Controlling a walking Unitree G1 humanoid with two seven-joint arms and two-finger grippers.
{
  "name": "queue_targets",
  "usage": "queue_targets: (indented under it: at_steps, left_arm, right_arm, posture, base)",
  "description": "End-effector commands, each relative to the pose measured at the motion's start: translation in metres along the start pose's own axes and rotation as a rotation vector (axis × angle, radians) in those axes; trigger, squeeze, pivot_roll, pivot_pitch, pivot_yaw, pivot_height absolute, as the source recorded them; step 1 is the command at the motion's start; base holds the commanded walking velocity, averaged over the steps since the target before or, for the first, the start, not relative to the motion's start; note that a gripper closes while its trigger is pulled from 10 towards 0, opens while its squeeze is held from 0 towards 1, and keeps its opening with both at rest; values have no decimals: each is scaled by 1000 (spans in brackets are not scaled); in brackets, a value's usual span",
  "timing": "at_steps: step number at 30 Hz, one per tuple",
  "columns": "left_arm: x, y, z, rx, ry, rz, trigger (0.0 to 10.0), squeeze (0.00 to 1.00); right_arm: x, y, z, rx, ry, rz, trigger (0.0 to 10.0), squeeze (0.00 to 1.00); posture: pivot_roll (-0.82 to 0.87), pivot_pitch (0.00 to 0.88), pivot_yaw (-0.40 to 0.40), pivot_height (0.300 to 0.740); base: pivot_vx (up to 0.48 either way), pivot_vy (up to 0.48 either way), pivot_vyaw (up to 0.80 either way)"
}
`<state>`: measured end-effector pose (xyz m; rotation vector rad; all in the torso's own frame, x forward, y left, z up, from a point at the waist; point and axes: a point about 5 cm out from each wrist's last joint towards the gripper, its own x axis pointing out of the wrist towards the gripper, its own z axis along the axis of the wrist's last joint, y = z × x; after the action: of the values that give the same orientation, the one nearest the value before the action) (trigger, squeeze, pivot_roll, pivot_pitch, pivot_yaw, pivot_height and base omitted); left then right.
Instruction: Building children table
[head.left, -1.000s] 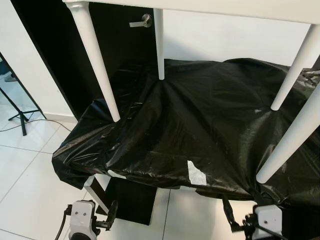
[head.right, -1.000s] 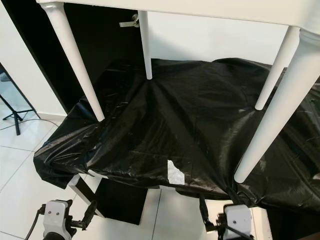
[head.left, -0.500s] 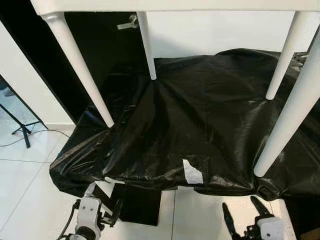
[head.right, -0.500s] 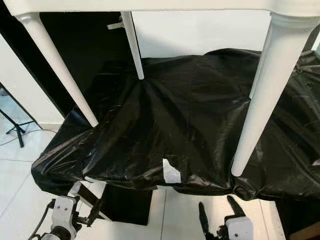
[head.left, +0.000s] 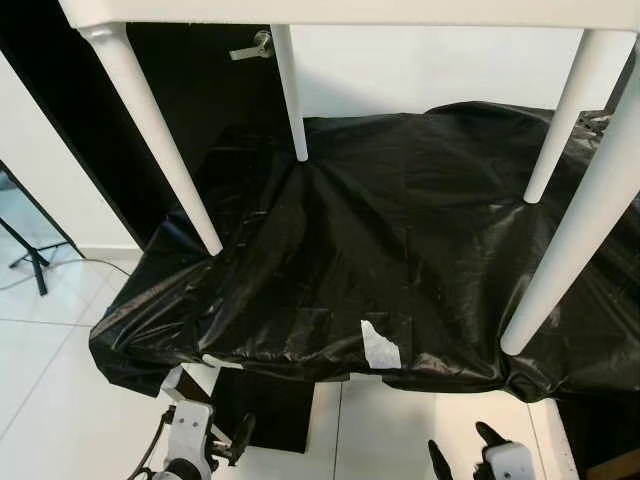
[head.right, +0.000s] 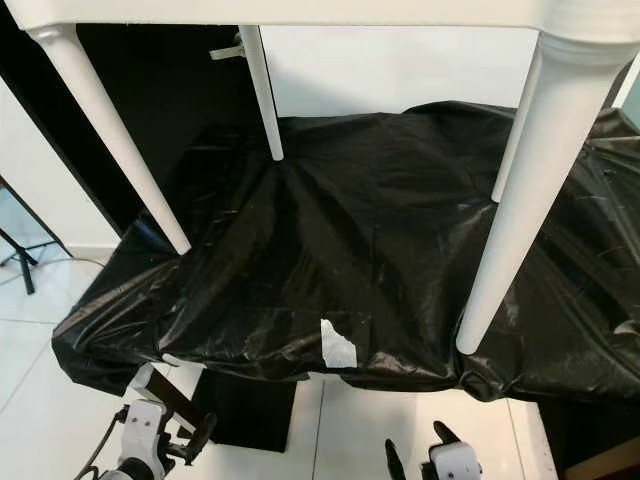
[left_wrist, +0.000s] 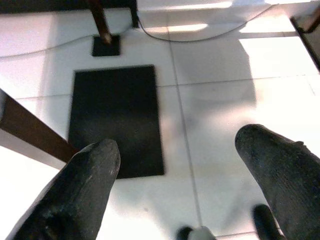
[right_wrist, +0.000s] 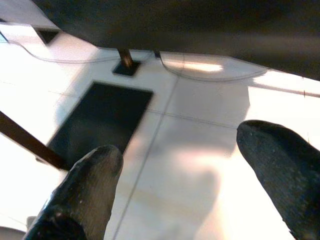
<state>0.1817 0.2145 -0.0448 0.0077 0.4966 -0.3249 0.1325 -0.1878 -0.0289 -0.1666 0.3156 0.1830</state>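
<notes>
The white plastic children table (head.left: 340, 12) stands on four tapered legs on the black-plastic-covered surface (head.left: 400, 250). My left pincer (left_wrist: 175, 180) and right pincer (right_wrist: 175, 175) hang spread and empty over the white tiled floor (left_wrist: 220, 100).

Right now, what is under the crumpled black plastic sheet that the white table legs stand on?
Below the black plastic sheet's front edge, a dark angled support and a black floor panel show on white tiles. What the sheet drapes over is covered.

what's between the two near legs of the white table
Only wrinkled black plastic sheet between near-left leg and near-right leg; a white tape patch lies nearer the edge, left eye view.
</notes>
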Motion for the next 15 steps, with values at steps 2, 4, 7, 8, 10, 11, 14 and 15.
queue_targets:
  at_steps: [2, 4, 7, 8, 10, 11, 14, 15]
  left_arm:
    - [-3, 2, -14, -38, 67, 107, 10000, 0]
    - [-3, 2, -22, -89, 102, 146, 10000, 0]
    - [-4, 2, -27, -139, 124, 189, 10000, 0]
    - [-4, 2, -28, -141, 130, 200, 10000, 0]
    - [-2, 0, -29, -177, 142, 225, 10000, 0]
    - [-1, -1, -30, -184, 150, 234, 10000, 0]
    - [4, -6, -30, -208, 161, 241, 10000, 0]
    - [10, -12, -27, -221, 160, 231, 10000, 0]
  right_arm:
    - [6, -4, -14, 67, 92, -11, 10000, 0]
    - [13, -11, -20, 98, 131, -16, 10000, 0]
    - [20, -21, -25, 151, 180, -70, 10000, 0]
    - [22, -24, -26, 167, 192, -80, 10000, 0]
    - [25, -27, -29, 184, 227, -96, 10000, 0]
    - [27, -28, -31, 204, 242, -103, 10000, 0]
    - [28, -29, -35, 215, 286, -106, 10000, 0]
    - [30, -31, -38, 204, 322, -117, 10000, 0]
  posture:
    - [69, 0, 13, 740]
    - [76, 0, 0, 740]
    - [86, 0, -8, 740]
    - [86, 0, -8, 740]
    - [91, 0, -15, 740]
    - [94, 0, -20, 740]
    - [93, 0, -19, 740]
    - [93, 0, -20, 740]
  base:
    - [0, 0, 0]
    - [0, 0, 0]
    - [0, 0, 0]
    - [0, 0, 0]
    - [0, 0, 0]
    - [0, 0, 0]
    - [0, 0, 0]
    - [0, 0, 0]
